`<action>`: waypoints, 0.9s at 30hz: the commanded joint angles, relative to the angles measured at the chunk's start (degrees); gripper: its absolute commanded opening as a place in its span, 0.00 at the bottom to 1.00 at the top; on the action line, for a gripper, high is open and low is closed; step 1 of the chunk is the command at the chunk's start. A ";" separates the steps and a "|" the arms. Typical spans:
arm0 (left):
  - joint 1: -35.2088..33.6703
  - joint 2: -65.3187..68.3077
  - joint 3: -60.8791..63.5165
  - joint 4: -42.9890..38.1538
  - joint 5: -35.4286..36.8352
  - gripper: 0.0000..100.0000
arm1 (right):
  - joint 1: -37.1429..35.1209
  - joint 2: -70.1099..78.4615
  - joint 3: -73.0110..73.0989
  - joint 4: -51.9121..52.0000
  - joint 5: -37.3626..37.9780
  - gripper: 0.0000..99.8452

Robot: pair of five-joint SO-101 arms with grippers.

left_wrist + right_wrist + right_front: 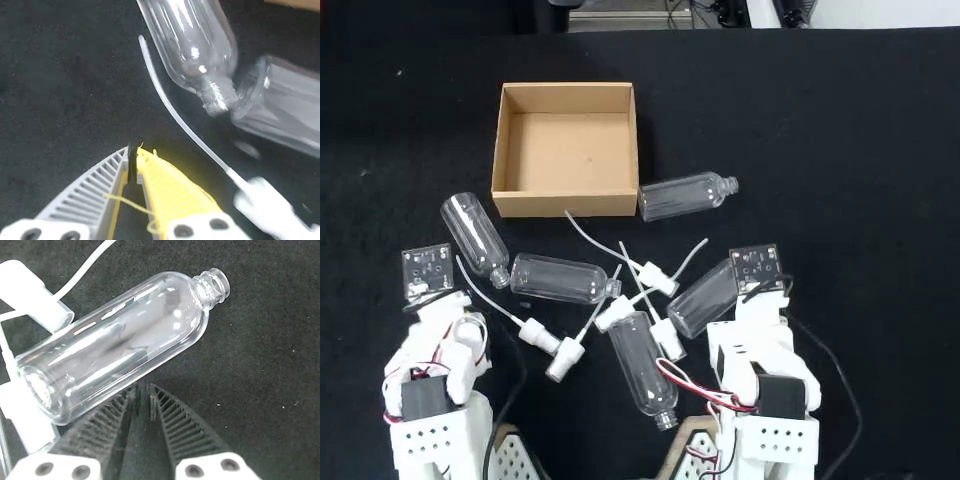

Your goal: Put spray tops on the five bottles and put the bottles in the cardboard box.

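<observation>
Five clear bottles without tops lie on the black table: one [688, 195] right of the cardboard box [565, 95], one [475, 238] at its left front, one [562, 279] in the middle, one [642, 368] nearer the arms, one [705, 297] by the right arm. Several white spray tops [660, 278] with thin tubes lie loose among them. My left gripper [135, 152] is shut and holds nothing, a short way from a bottle neck [215, 97] and a spray top [265, 200]. My right gripper [144, 392] is shut and holds nothing, right in front of a lying bottle [125, 340].
Both arms sit folded at the table's near edge, left [430, 360] and right [760, 370]. The box is open at the top and nothing is inside. Bare black cloth spreads to the right of the box and far left.
</observation>
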 commanded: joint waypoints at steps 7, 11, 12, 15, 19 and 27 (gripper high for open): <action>-21.41 -0.53 -3.91 -29.54 -28.13 0.03 | 0.88 -2.86 -0.22 0.26 -0.35 0.01; -20.70 -0.53 -5.93 -29.71 -32.00 0.06 | 0.70 -2.86 -0.22 0.26 -0.35 0.01; -20.70 -0.53 -6.90 -29.54 -32.00 0.09 | 0.53 -2.95 -0.22 0.09 -0.44 0.01; -20.53 -0.44 -9.80 -29.45 -32.00 0.22 | 0.53 -2.95 -0.22 0.09 -0.53 0.01; -17.63 -0.35 -12.88 -29.45 -32.09 0.25 | 0.53 -2.95 -0.22 0.09 -0.53 0.01; -12.09 7.03 -23.08 -21.63 -32.35 0.24 | 0.97 -3.38 -1.71 -5.54 -0.09 0.02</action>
